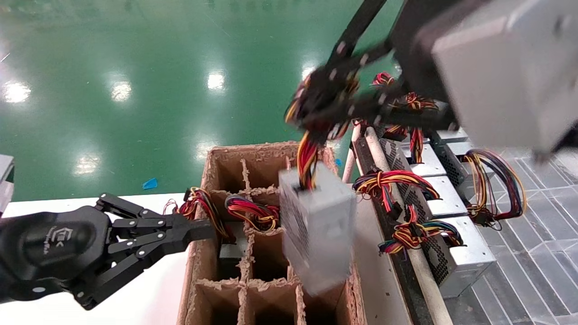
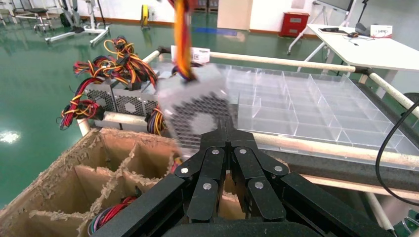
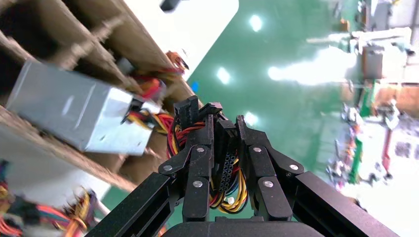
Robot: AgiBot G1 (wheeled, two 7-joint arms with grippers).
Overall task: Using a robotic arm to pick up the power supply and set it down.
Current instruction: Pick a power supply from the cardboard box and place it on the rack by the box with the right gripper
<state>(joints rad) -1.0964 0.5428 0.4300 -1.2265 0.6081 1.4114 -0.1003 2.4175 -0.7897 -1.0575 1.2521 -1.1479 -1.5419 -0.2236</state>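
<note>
We note the right gripper (image 1: 316,108) high above the far edge of the cardboard box (image 1: 212,167), its black fingers (image 3: 202,148) clamped narrow on a bundle of red, orange and yellow wires (image 1: 308,160). The power supply (image 1: 316,234) hangs from those wires, long side down, swinging above the cells along the right edge of the box; whether its lower end touches the cardboard dividers (image 1: 246,266) we cannot tell. From the right wrist the same grey unit (image 3: 79,113) shows dangling off the wires (image 3: 163,123), with black plugs (image 3: 197,106) poking out between the fingertips.

The left gripper (image 1: 198,230) sits at the left wall of the box, over the white table (image 1: 149,298), fingers drawn together with nothing in them; its tips (image 2: 226,131) meet in the left wrist view, with the hanging unit (image 2: 195,111) just beyond.

Inside the box, two cells near the far left corner hold wire bundles (image 1: 253,212). On the rack (image 1: 406,271) to the right of the box, more grey units (image 1: 456,253) lie in a row with looped wires (image 1: 496,185). Beyond them is a clear divided tray (image 2: 316,108). A green floor (image 1: 135,67) lies past the table edge.
</note>
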